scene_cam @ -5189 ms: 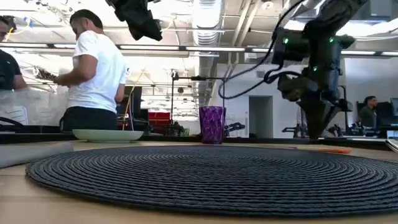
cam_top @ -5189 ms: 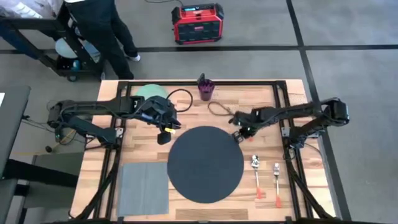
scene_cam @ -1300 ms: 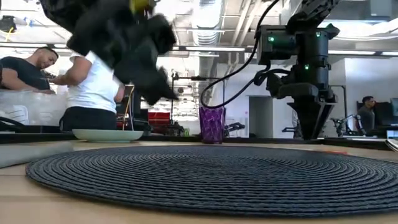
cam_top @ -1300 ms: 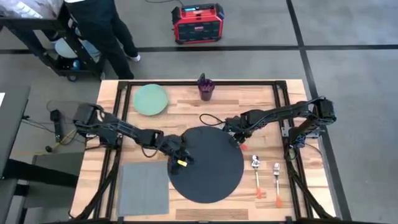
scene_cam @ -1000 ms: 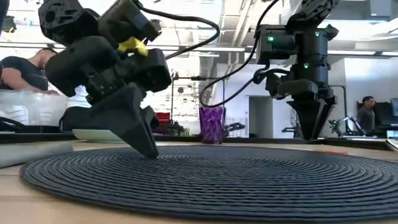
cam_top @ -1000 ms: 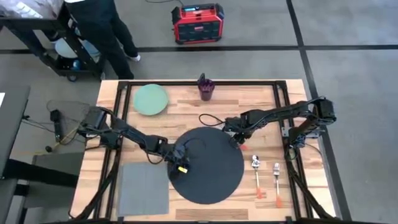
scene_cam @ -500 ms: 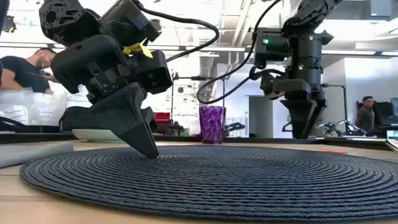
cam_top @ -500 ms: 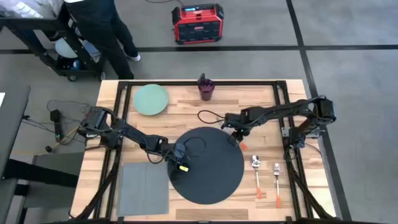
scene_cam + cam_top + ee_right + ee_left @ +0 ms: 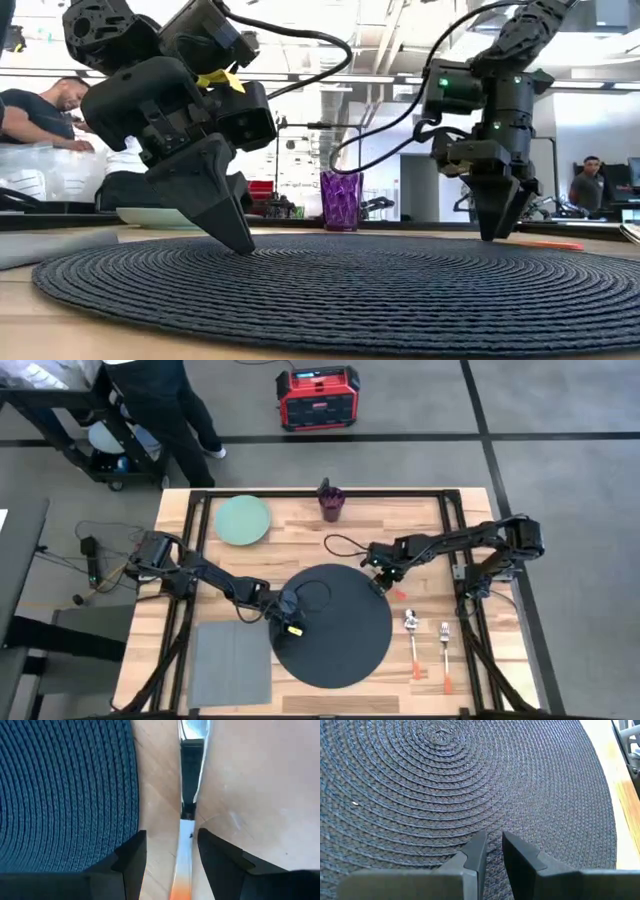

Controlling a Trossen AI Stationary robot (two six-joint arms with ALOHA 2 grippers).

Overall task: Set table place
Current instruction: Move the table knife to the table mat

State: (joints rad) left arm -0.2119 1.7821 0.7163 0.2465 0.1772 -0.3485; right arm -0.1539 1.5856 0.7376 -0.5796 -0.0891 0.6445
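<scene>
The round dark grey place mat point(image 9: 335, 630) lies flat in the middle of the wooden table point(image 9: 400, 520). My left gripper point(image 9: 295, 618) stands on the mat's left part point(image 9: 470, 780), fingers slanting down and nearly together, a narrow gap between them. My right gripper point(image 9: 383, 582) is open just off the mat's far right edge. Its fingers stand on either side of a knife point(image 9: 187, 815) with an orange handle point(image 9: 398, 593). The knife lies flat on the wood, and the fingers do not touch it. My left gripper presses its fingertips point(image 9: 240, 245) down on the mat's woven top point(image 9: 492, 827), a little inside its left edge. The fingers come from the table's left, slanting down. The mat stays flat on the table.
A pale green plate point(image 9: 243, 518) and a purple cup point(image 9: 331, 502) stand at the far side. A grey napkin point(image 9: 232, 663) lies left of the mat. A spoon point(image 9: 412, 645) and a fork point(image 9: 445, 655) lie right of it. People stand beyond the far left corner.
My left gripper came down from above onto the mat's left part and has stayed there. My right gripper, open throughout, has gone a little toward the table's right edge and sunk down over the knife.
</scene>
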